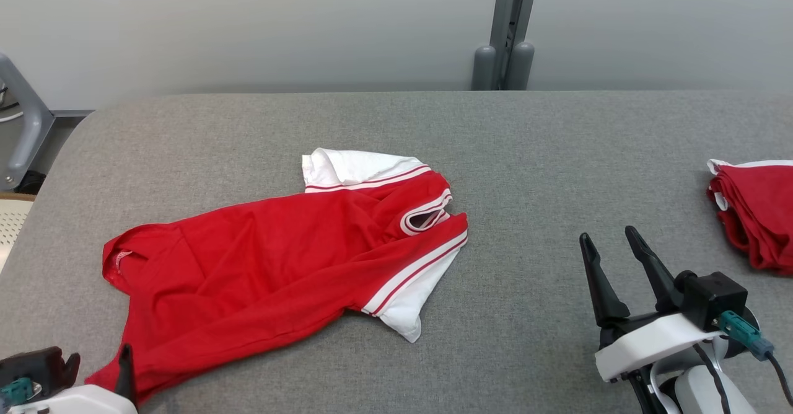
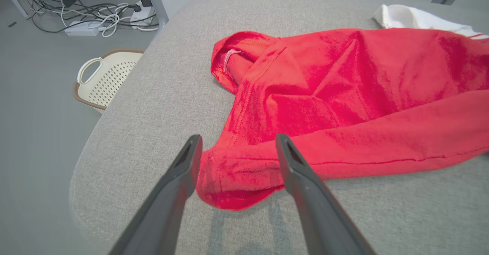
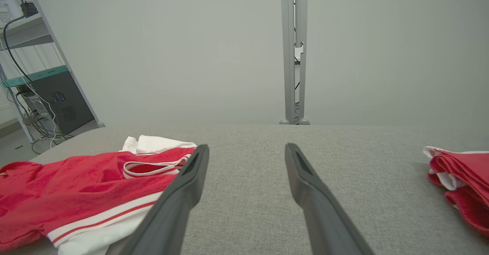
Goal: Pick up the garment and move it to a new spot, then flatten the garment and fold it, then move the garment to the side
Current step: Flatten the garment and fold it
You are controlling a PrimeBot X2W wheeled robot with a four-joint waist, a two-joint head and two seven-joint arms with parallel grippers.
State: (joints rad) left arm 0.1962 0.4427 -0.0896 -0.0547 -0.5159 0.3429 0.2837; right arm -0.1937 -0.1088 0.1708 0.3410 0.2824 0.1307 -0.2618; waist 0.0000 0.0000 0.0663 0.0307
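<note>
Working over the grey padded table (image 1: 533,154). On its left half, find the red-and-white garment (image 1: 260,259), lying rumpled and creased, twisted along the lower hem, nowhere folded. Toward the table's right edge, note a second red pile (image 1: 759,212), folded in layers, well apart from the first. Beside the table's left edge, down on the floor, note a pale perforated basket (image 2: 103,79). At the table's near left corner, see the left gripper (image 2: 237,138) spread wide, straddling the garment's hem corner without pinching it. Near the table's front right, see the right gripper (image 1: 608,234) likewise spread and empty, clear of the cloth. Judging from this: perhaps laid at its spot already, though cannot confirm. Flattening not done, folding not begun, moving to the side yet to come.
</note>
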